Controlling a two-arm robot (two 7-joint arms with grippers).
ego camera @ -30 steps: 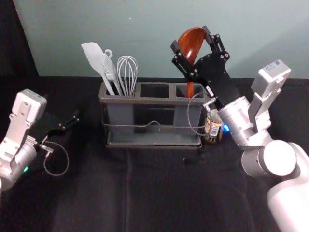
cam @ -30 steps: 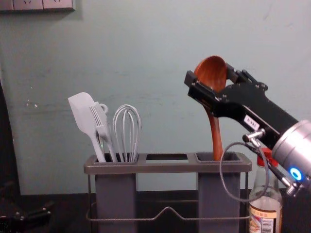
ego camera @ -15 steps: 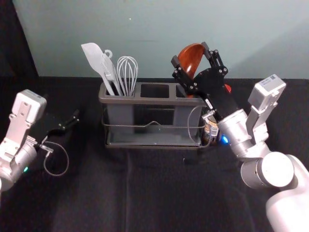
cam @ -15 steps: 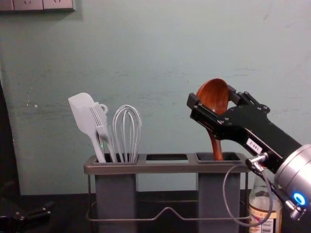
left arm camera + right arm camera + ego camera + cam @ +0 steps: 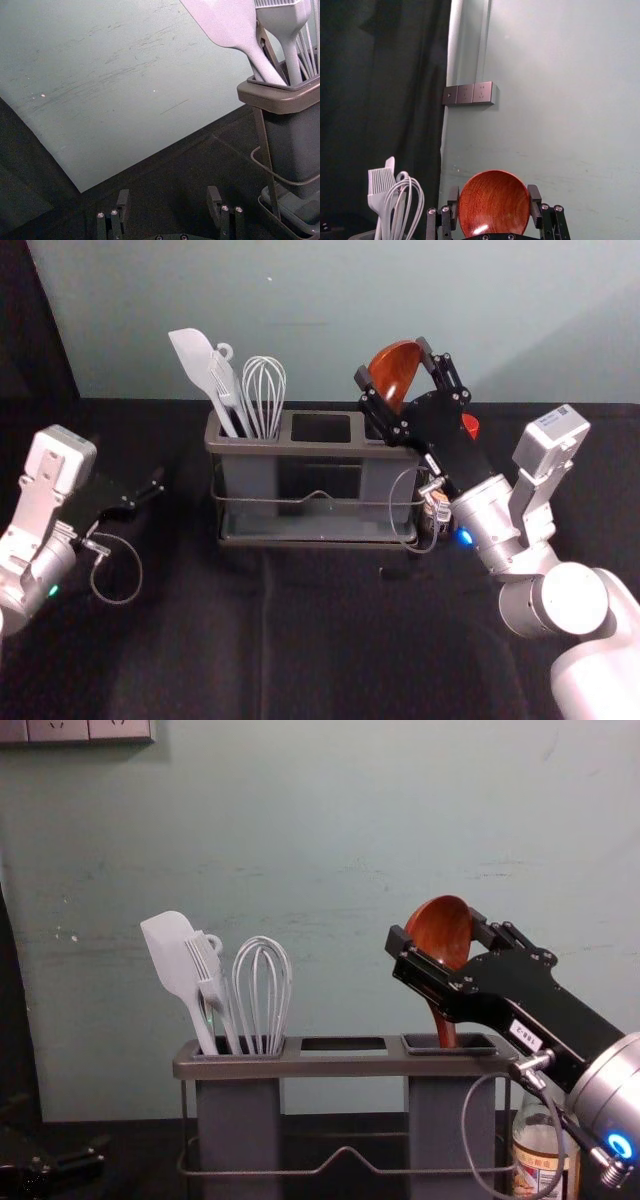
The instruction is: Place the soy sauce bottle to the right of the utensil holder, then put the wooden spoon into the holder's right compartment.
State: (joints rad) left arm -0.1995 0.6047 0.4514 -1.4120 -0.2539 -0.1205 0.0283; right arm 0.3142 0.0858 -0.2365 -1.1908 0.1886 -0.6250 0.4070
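At one o'clock, my right gripper (image 5: pixel 393 359) clamps the wooden spoon (image 5: pixel 442 928) bowl-up for handle-first insertion; left gripper (image 5: pixel 169 194), at eleven, spread.

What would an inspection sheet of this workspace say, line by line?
Surface: black cloth, faintly creased.
Job's things: wooden spoon bowl up, handle entering the utensil holder's right compartment; soy sauce bottle upright, right of it.
Clutter: spatula, brush and whisk in the left compartment.
Grippers: right gripper grips the spoon's bowl; left gripper open, left of the holder.
Cables: one loop per arm; the right cable passes before the holder.
Surroundings: scuffed wall, dark curtain, sockets.
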